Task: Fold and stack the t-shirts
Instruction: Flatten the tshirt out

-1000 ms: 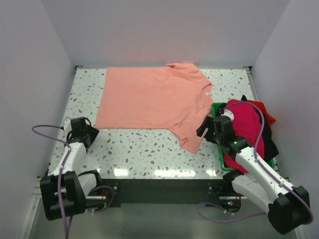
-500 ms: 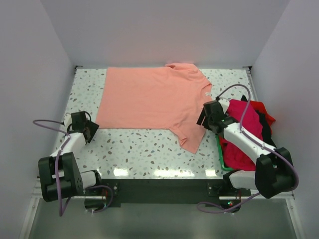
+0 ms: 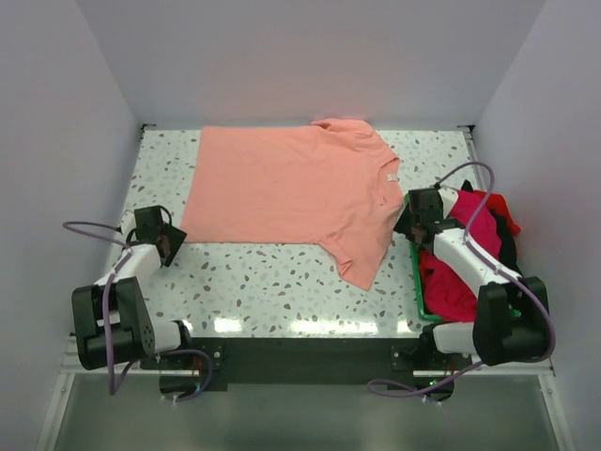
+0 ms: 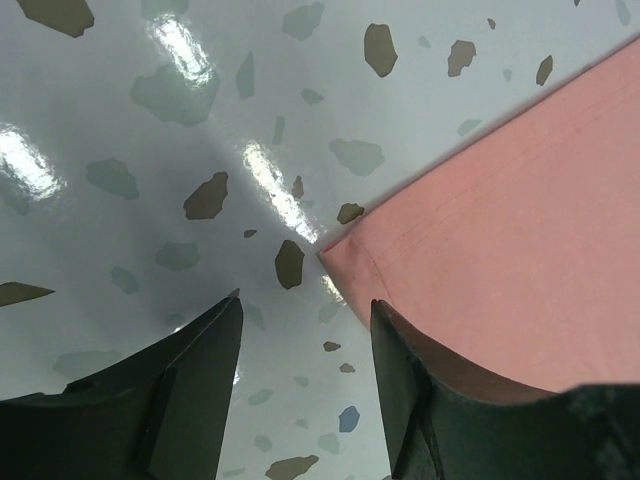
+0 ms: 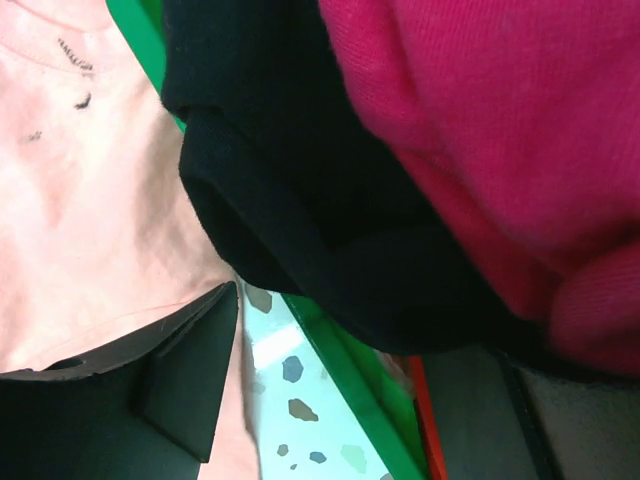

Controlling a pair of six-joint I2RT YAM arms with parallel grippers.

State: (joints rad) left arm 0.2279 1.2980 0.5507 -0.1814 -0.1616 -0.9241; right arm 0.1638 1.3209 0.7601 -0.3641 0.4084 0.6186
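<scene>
Four t-shirts show in the top view. A salmon-pink t-shirt (image 3: 282, 183) lies spread flat on the far half of the speckled surface (image 3: 272, 282), with one sleeve pointing toward the near edge. A magenta t-shirt (image 3: 470, 235), a red t-shirt (image 3: 496, 201) and a black t-shirt (image 3: 509, 231) are heaped in a green tray (image 3: 417, 277) at the right side. The left hand (image 3: 169, 242) sits low by the pink shirt's near-left corner. The right hand (image 3: 409, 224) is at the tray's left rim, between the pink shirt and the heap.

From the left wrist, the two dark fingers (image 4: 200, 380) stand apart with only bare surface between them, so the hand holds nothing. The pink shirt's hemmed corner lies just ahead of them, and the right finger's side overlaps the cloth's edge.

From the right wrist, the fingers (image 5: 160, 385) are spread wide and grip nothing. One sits over the pink shirt near its collar label. The tray's green rim runs between the fingers. The black shirt bulges over that rim, with the magenta one piled against it.
</scene>
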